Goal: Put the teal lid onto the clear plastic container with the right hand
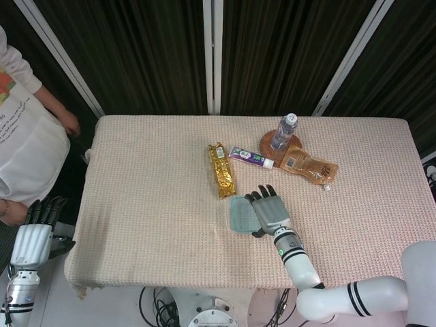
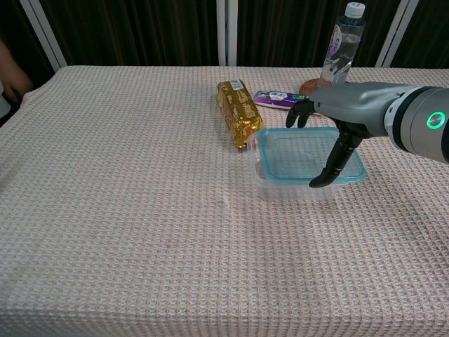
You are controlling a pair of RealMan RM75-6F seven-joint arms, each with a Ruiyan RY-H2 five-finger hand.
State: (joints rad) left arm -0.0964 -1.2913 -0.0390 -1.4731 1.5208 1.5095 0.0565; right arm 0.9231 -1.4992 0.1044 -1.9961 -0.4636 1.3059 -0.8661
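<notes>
Hidden or cut off, as we find it:

- Clear plastic container (image 2: 261, 175): in the head view we cannot pick it out beneath the teal lid (image 1: 240, 214).
- Teal lid: the right hand (image 1: 270, 211) covers its right side in the head view; in the chest view the thumb crosses its near edge. Whether it is fully seated, we cannot tell.
- Left hand (image 1: 37, 219): only in the head view, beyond the table's left edge.
- Toothpaste tube (image 1: 251, 157), brown pouch (image 1: 307, 165): print too small to read.
- Person (image 1: 24, 129): cut off at the left edge.
</notes>
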